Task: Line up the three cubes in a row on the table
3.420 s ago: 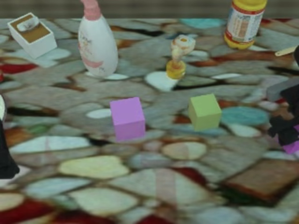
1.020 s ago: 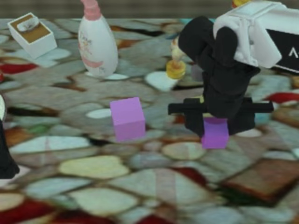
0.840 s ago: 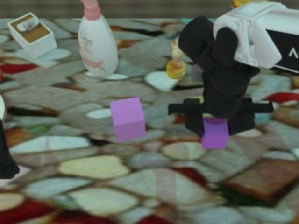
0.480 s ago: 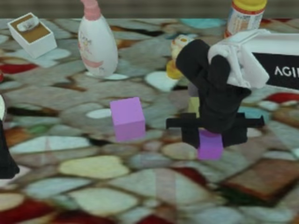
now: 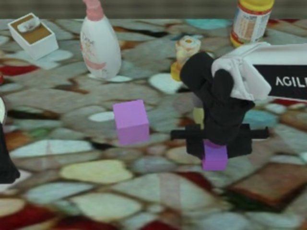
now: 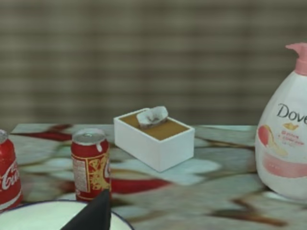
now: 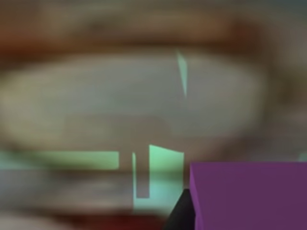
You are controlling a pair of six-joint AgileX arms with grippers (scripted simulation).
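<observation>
The large light-purple cube rests on the mosaic table left of centre. My right gripper is shut on the small deeper-purple cube, holding it to the right of the light-purple one and slightly nearer the front edge. In the right wrist view that cube fills the corner beside a dark finger. Only a sliver of the olive-green cube shows behind the right arm. My left gripper stays parked at the left edge; one dark fingertip shows in its wrist view.
Along the back stand a white open box, a lotion bottle, a small yellow-capped bottle and an orange-capped jar. The left wrist view shows red cans, the box and the lotion bottle.
The right arm came in from the right edge carrying the small deeper-purple cube, then moved it toward the front edge and slightly left. It now covers most of the olive-green cube.
</observation>
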